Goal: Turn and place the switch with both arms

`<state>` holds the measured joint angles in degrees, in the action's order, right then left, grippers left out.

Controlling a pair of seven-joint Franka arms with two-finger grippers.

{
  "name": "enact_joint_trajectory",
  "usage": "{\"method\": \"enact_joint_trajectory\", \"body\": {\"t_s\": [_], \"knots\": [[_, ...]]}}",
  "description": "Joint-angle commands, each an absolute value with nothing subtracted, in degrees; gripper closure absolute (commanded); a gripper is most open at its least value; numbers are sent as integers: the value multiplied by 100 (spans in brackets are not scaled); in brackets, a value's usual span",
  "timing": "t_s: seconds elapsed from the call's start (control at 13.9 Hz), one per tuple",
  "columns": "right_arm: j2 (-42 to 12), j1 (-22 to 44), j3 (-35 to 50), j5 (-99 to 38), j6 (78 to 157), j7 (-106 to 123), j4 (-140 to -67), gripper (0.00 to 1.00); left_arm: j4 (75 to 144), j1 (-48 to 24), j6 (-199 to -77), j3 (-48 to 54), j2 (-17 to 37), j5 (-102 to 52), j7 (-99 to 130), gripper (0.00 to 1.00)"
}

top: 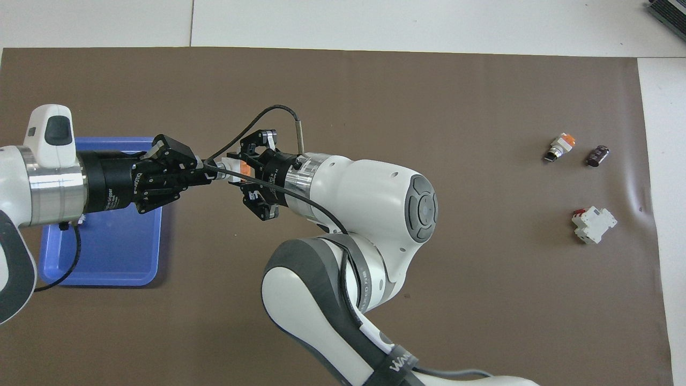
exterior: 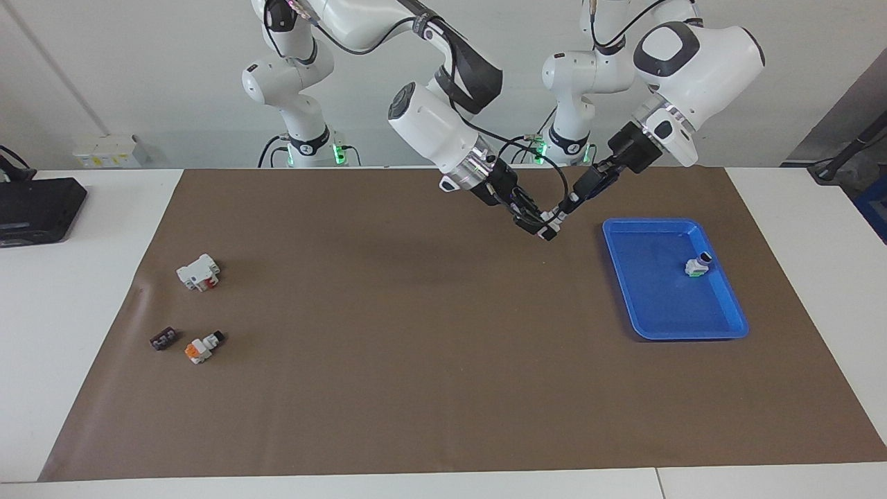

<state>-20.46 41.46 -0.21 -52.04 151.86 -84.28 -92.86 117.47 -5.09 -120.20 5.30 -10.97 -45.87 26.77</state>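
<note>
A small white switch [exterior: 549,222] with an orange face [top: 236,169] hangs in the air between my two grippers, over the brown mat beside the blue tray [exterior: 675,336]. My right gripper [exterior: 539,225] [top: 242,174] is shut on one end. My left gripper [exterior: 560,216] [top: 214,174] comes in from the tray's side and is closing on the other end. A second switch [exterior: 203,346] [top: 560,146] with an orange face lies on the mat toward the right arm's end. A third one [exterior: 698,265], with green on it, lies in the tray; in the overhead view my left arm hides it.
A larger white block with red marks [exterior: 198,272] [top: 593,225] and a flat black piece [exterior: 163,339] [top: 597,155] lie near the second switch. The tray also shows in the overhead view [top: 102,279]. A black device [exterior: 34,208] sits on the white table off the mat.
</note>
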Motion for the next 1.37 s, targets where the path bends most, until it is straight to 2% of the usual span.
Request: {"method": "enact_joint_trajectory", "body": {"t_s": [0.0, 0.14, 0.65, 1.3], "knots": [[-2101, 4113, 9, -5098, 15126, -8596, -9158, 100, 11971, -615, -12182, 475, -1274, -4676, 2725, 91], [-2101, 4113, 9, -5098, 15135, -8596, -9158, 100, 11971, -624, -12173, 475, -1274, -4676, 2725, 100], [-2101, 4113, 9, -5106, 15135, -8596, -9158, 100, 11971, -624, -12155, 466, -1266, -4676, 2882, 100], [-2101, 4113, 9, -5106, 15152, -8596, -9158, 100, 11962, -624, -12454, 466, -1222, -4658, 5314, 100]]}}
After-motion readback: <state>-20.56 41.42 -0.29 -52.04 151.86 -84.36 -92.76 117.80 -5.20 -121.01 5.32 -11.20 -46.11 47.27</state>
